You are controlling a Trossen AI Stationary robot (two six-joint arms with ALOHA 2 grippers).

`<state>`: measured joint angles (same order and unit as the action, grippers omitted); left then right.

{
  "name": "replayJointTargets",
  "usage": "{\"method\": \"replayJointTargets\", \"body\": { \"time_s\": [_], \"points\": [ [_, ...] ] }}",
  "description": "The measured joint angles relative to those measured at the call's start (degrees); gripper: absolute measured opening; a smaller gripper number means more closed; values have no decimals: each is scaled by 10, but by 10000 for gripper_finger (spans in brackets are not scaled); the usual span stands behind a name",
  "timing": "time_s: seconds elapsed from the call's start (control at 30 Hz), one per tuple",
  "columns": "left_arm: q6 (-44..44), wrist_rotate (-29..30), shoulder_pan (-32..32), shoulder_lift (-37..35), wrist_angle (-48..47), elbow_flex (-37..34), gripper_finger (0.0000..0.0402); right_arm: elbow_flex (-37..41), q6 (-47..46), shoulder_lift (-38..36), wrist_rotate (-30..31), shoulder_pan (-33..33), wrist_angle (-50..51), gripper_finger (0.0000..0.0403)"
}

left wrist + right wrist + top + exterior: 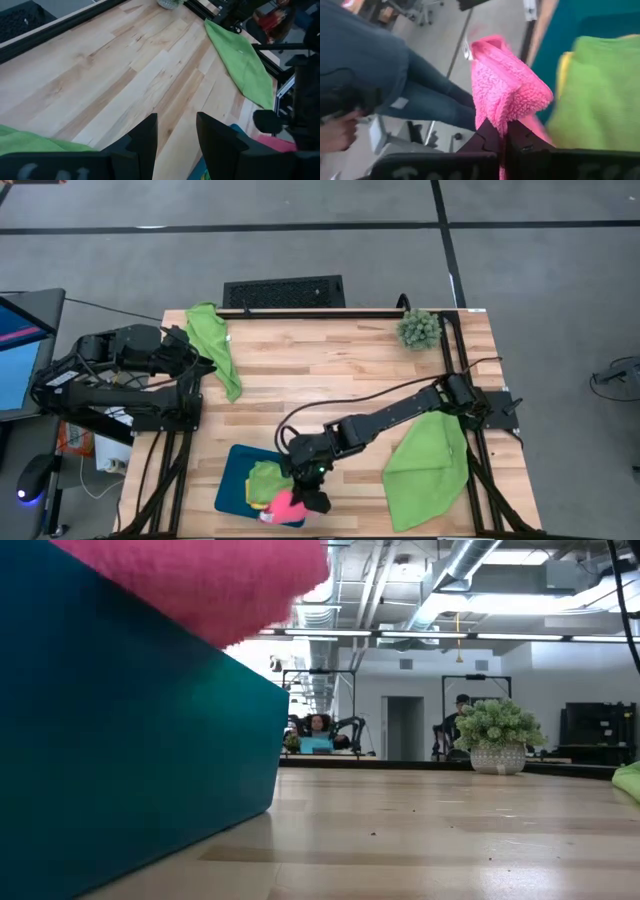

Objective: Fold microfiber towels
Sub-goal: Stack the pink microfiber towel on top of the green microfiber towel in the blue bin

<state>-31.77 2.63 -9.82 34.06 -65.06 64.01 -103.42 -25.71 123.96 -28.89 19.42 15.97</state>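
Observation:
My right gripper (312,502) is over the near end of the dark teal tray (235,470), shut on a hot pink towel (285,505). The pink towel also fills the top left of the low view (200,580). A folded lime green towel (265,478) lies in the tray over a yellow one (563,70). A second lime green towel (428,465) lies spread at the table's right, partly under the right arm. A third (215,345) lies crumpled at the far left, next to my left gripper (200,365), which is open and empty. My right gripper pinches a bunched fold of the pink towel (502,120) between its two shut fingers. The towel stands out past the fingertips, folded over in several layers, over the tray's near edge.
A small spiky green plant (419,328) in a pot stands at the far right corner. A black rail runs along the table's far edge (300,311). Bare wood lies in the middle of the table. A person in jeans (420,100) stands beyond the table's near edge.

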Motion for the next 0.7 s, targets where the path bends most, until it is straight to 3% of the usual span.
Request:
{"method": "replayJointTargets", "body": {
  "time_s": [0.7],
  "points": [
    [8,13,0,0,0,0,128,2,91,2,-60,-54,-5,16]
  ]
}}
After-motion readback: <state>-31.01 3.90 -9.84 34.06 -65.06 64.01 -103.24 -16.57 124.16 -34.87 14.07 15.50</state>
